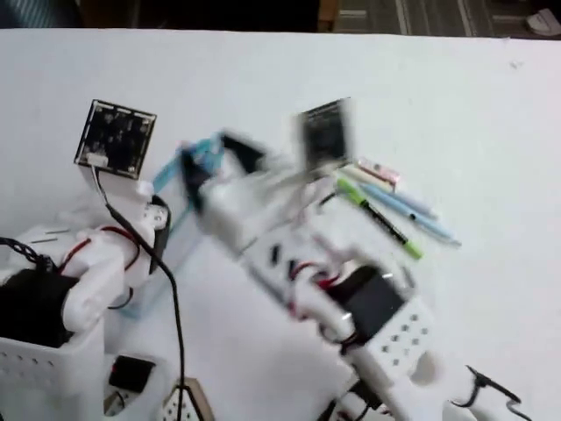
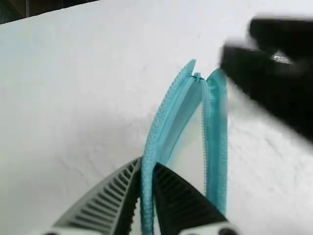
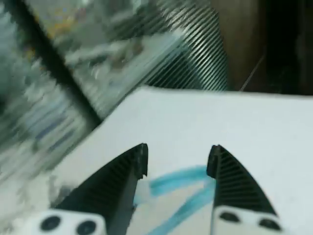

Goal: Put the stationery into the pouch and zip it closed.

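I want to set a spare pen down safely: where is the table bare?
Bare: the far strip of table beyond the pouch and pens, and the stretch right of the pens. Crowded: the middle, where both arms meet the pouch.

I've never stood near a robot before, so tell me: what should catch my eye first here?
The left claw is pinched shut on one zip edge of the open turquoise-trimmed clear plastic pouch, over the white table. The right claw hovers open just above that pouch. A green marker pen and pale blue pens lie loose on the table, outside the pouch.
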You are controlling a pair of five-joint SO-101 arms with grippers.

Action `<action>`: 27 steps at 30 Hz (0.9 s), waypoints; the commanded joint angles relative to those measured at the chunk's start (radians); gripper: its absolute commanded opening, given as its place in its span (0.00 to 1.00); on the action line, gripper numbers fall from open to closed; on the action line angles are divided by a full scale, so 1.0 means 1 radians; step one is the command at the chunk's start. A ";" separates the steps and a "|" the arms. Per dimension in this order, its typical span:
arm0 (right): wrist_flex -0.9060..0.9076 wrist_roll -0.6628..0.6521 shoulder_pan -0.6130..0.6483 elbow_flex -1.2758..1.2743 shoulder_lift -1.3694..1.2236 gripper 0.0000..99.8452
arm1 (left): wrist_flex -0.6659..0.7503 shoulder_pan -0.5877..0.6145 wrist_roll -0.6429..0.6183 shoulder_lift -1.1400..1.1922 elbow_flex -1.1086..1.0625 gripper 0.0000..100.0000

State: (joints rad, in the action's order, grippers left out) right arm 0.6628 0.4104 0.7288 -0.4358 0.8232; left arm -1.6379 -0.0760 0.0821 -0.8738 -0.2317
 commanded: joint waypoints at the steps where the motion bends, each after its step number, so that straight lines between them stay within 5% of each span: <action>1: 0.021 -0.037 -0.295 0.074 0.022 0.16 | 0.017 0.015 -0.011 0.002 0.000 0.02; 5: 0.134 -0.259 -0.490 0.025 -0.044 0.13 | 0.011 0.015 -0.011 -0.002 0.003 0.02; 13: 0.266 -0.937 -0.604 -0.107 -0.444 0.13 | 0.015 0.013 -0.011 -0.004 0.000 0.02; 21: 0.102 -1.112 -0.644 -0.075 -0.918 0.13 | 0.011 0.013 -0.011 -0.004 0.000 0.02; 27: 0.101 -1.117 -0.657 0.063 -1.125 0.12 | 0.015 0.013 -0.011 0.001 -0.002 0.02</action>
State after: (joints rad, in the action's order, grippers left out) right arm 0.7595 -0.6958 0.0829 -0.4511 -0.2386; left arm -1.6379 -0.0652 0.0821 -0.8723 -0.2317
